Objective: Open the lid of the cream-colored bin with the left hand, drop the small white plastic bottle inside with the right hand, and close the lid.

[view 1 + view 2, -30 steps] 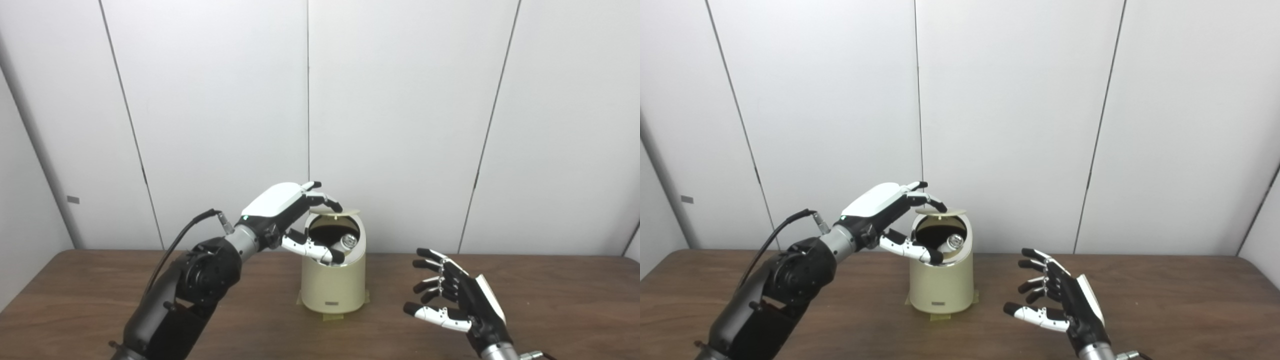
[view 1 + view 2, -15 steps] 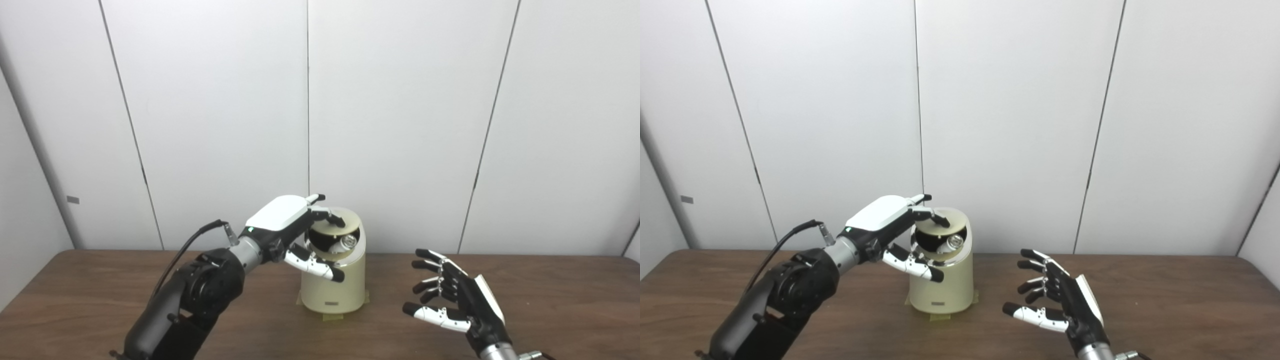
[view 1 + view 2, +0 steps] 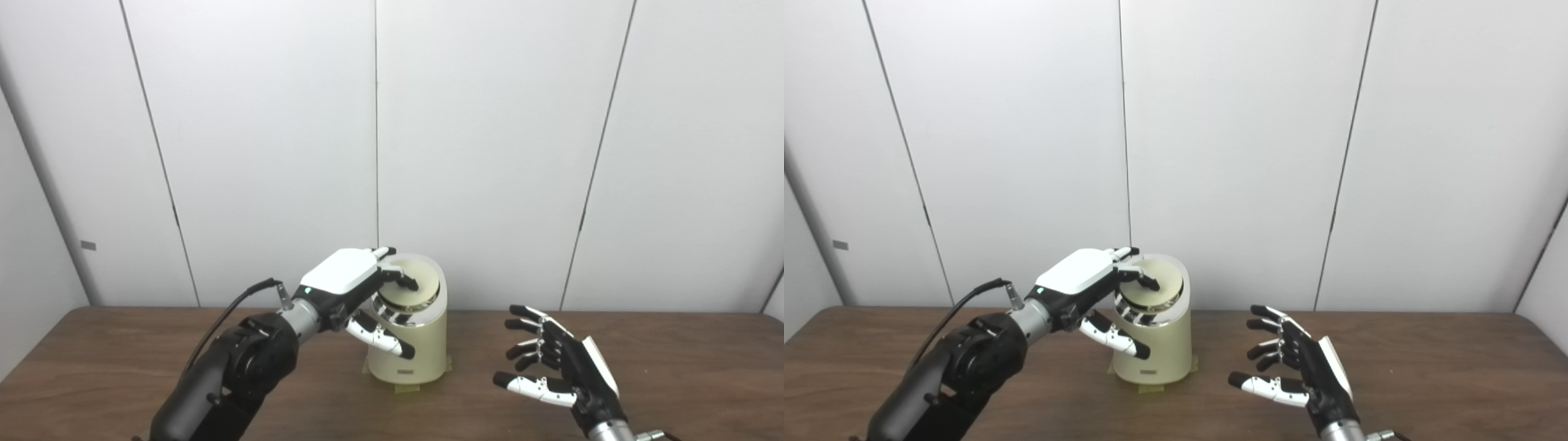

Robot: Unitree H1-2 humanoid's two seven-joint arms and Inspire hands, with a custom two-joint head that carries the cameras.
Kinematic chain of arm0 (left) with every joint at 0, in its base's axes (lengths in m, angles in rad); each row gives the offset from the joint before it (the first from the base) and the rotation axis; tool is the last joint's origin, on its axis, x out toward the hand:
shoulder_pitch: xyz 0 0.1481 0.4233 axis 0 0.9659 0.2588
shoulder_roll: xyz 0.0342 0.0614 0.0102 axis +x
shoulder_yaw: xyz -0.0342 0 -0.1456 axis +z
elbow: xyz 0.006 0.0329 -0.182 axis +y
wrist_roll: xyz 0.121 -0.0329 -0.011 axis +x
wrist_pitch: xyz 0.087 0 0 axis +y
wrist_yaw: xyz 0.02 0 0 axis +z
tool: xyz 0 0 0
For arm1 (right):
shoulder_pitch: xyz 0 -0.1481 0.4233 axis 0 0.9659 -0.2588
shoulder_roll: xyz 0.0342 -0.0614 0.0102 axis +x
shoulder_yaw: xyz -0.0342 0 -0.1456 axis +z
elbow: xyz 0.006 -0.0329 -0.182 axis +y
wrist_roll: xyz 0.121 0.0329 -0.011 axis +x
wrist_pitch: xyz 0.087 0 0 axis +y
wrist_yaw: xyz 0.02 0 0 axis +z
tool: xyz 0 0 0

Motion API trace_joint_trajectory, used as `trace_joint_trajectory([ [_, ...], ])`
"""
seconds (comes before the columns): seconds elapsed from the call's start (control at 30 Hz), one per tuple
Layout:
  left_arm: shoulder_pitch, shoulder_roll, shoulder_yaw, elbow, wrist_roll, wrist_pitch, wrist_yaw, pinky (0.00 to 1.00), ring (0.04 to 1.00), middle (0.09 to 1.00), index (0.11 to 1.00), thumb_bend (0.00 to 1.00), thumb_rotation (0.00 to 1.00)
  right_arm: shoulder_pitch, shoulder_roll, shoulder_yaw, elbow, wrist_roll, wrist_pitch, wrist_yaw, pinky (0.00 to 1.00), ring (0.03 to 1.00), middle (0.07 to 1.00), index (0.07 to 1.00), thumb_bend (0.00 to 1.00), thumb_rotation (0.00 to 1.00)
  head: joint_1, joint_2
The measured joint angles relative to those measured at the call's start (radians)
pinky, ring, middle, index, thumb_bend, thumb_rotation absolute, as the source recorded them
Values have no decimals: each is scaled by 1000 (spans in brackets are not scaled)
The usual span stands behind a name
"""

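The lid (image 3: pixel 409 284) lies nearly shut on the cream bin (image 3: pixel 410 343) under the left hand (image 3: pixel 352 283) fingertips, holding nothing; the bottle is hidden, presumably inside. Right hand (image 3: pixel 560 367) waits empty, fingers spread, near right.

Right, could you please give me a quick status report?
Left hand fingers on lid, lid nearly shut on cream bin. Right hand open, empty, beside bin. Bottle out of sight. Nothing obstructing.
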Motion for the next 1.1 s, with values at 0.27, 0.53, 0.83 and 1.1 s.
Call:
trace_joint_trajectory([
  [0.27, 15, 7, -5, -10, 11, -21, -7, 1000, 968, 775, 776, 1000, 528, 14, 0, -1, -9, 8, 2, 1, 452, 561, 764, 805, 660, 247, 0, 14],
  [0.53, 25, 11, -17, -18, 16, -20, -13, 1000, 958, 775, 773, 1000, 532, 15, -1, -2, -13, 12, 7, 3, 477, 568, 766, 802, 661, 228, 0, 26],
  [0.83, 12, 20, -57, -16, 38, 3, -35, 1000, 993, 801, 788, 1000, 555, 15, -3, -3, -38, 12, 29, 5, 477, 569, 766, 795, 659, 246, 0, 35],
  [1.1, 3, 23, -80, -14, 58, 16, -37, 1000, 999, 792, 788, 1000, 546, 15, -4, -5, -52, 17, 61, 11, 446, 557, 773, 805, 638, 258, -3, 37],
])
